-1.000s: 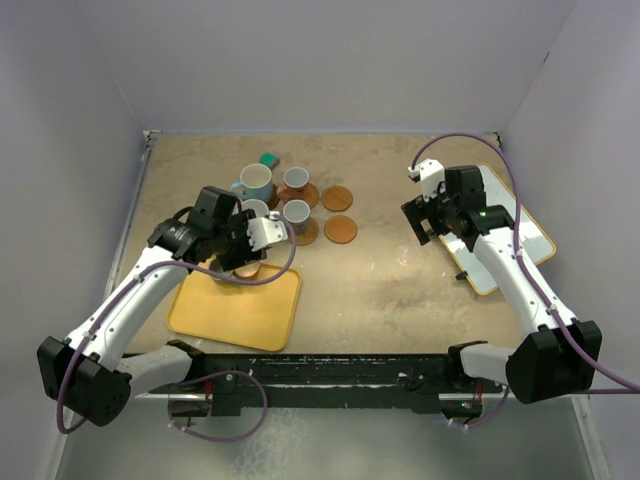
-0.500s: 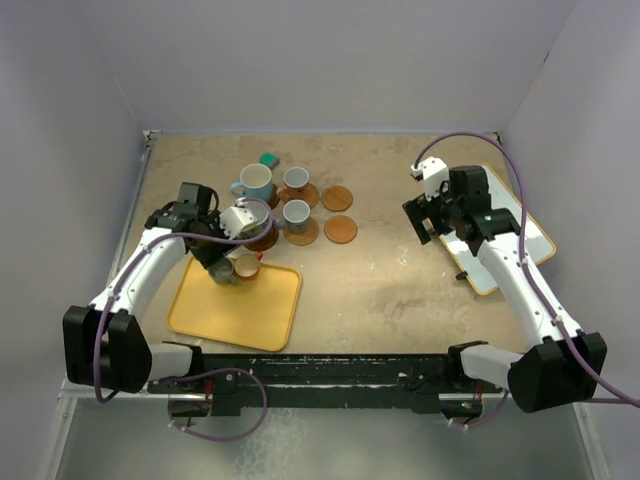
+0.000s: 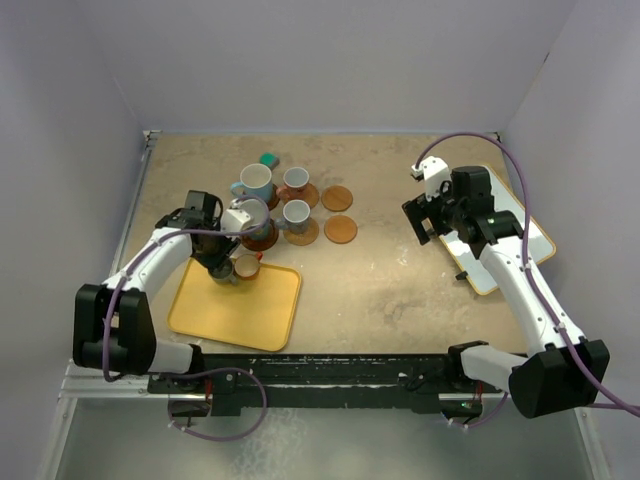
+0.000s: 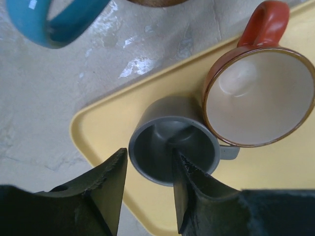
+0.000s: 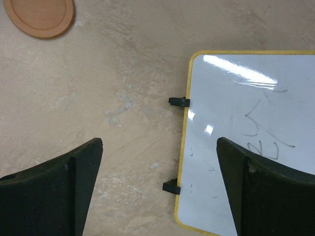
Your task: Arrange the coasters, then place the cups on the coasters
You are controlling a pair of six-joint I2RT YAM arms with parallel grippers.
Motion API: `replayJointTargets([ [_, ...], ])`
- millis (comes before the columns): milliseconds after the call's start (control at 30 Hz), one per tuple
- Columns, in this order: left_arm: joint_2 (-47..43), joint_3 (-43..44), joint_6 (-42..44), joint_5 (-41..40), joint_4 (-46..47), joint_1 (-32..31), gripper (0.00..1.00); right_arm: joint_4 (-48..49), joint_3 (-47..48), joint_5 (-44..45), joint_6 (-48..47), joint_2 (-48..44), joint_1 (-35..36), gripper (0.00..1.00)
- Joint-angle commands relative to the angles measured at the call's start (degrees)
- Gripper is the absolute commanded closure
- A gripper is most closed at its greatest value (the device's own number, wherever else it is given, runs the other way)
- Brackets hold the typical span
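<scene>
Overhead, the left end effector [image 3: 228,268] hangs over the yellow tray's [image 3: 240,320] eleven-o'clock corner, beside the orange mug [image 3: 247,266]. Two uncovered coasters [image 3: 339,198] lie at three o'clock of the occupied ones. The right end effector [image 3: 425,222] hovers with its jaws wide apart.

At the left wrist, the jaws stand apart, straddling the nine-o'clock wall of the grey mug [image 4: 192,142] without clamping it. The orange mug crowds it at two o'clock. The mug is likely stiff, light, slick with glaze and chippable, so the wall wants a square pinch.

At the right wrist, the open jaws frame the counter [image 5: 123,73], with a coaster [image 5: 39,17] at eleven o'clock and a whiteboard [image 5: 246,123] at three.
</scene>
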Motion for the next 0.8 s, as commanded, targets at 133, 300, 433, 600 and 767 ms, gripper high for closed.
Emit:
replayJointTargets([
  [133, 3.6, -1.2, -2.7, -0.7, 2.7, 1.5, 0.66, 1.2, 1.5, -1.9, 0.1, -0.1, 0.0, 0.00],
  [300, 4.4, -1.6, -2.9, 0.5, 2.7, 1.8, 0.70, 1.2, 1.4, -1.6, -0.1, 0.0, 0.0, 0.00],
  [433, 4.3, -2.2, -2.8, 0.5, 3.2, 1.8, 0.76, 1.2, 1.4, -2.0, -0.1, -0.2, 0.0, 0.00],
  [600, 4.1, -2.1, -0.8, 2.9, 3.5, 1.8, 0.90, 1.1, 1.4, -2.5, -0.1, -0.5, 0.0, 0.00],
  [767, 1.5, -1.8, 2.6, 1.0, 3.0, 1.8, 0.97, 0.2, 2.0, -3.7, 0.2, -0.6, 0.0, 0.00],
])
